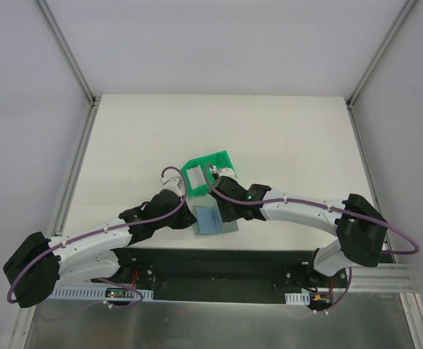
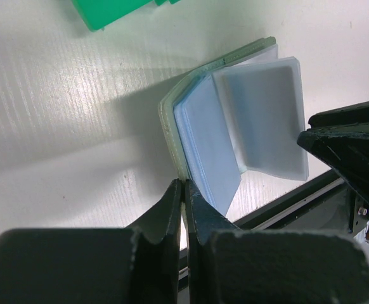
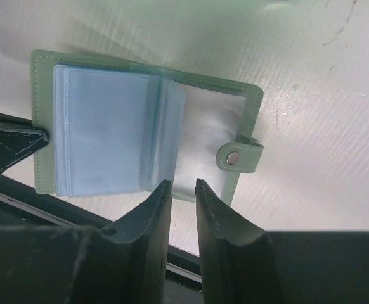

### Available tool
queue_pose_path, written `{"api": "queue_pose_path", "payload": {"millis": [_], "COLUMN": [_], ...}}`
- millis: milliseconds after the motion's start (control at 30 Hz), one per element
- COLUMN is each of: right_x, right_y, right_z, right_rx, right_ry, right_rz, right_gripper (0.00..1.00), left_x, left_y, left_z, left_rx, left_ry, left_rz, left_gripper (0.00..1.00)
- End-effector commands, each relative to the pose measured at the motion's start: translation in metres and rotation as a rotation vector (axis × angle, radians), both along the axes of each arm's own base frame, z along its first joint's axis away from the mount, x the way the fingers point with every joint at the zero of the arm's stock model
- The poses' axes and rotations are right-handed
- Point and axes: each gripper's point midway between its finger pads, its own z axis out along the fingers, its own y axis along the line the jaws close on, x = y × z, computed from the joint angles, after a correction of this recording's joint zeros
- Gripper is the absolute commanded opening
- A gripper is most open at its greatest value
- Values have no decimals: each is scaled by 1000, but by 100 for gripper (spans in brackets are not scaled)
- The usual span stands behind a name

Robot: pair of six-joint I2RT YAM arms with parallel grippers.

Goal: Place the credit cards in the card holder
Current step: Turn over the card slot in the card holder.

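The card holder point(image 1: 216, 220) lies open near the table's front edge, a grey-green wallet point(image 3: 200, 85) with pale blue clear pockets point(image 2: 260, 114) fanned up. My left gripper point(image 2: 184, 183) is shut, pinching the edge of its cover. My right gripper point(image 3: 181, 183) hovers at the wallet's near edge beside a standing pocket leaf. Its jaws are a narrow gap apart with nothing between them. A snap tab point(image 3: 239, 156) sticks out on the wallet's side. Pale credit cards point(image 1: 195, 177) stand in the green bin behind the wallet.
The bright green plastic bin point(image 1: 222, 160) stands just behind both grippers; its corner point(image 2: 108, 14) shows in the left wrist view. The black base rail point(image 1: 219, 265) runs right in front of the wallet. The white table point(image 1: 219, 123) stretches behind.
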Motion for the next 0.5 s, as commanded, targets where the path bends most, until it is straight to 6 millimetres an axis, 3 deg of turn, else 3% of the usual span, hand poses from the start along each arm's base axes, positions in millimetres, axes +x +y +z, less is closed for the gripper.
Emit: {"api": "queue_pose_path", "payload": {"millis": [0, 200, 467], "right_x": [7, 8, 1], "right_y": [-6, -10, 13], "right_z": [16, 10, 3], "right_rx": [-30, -105, -22], "right_ry": [-38, -22, 25], "right_rz": [-9, 1, 55], "right_gripper": [25, 25, 27], "left_x": [3, 2, 2], "left_y": [-1, -1, 0], "left_z": [4, 3, 1], "left_rx": [4, 3, 7], "left_ry": [-23, -20, -18], "left_rz": [-9, -8, -7], "left_gripper": [0, 0, 0]}}
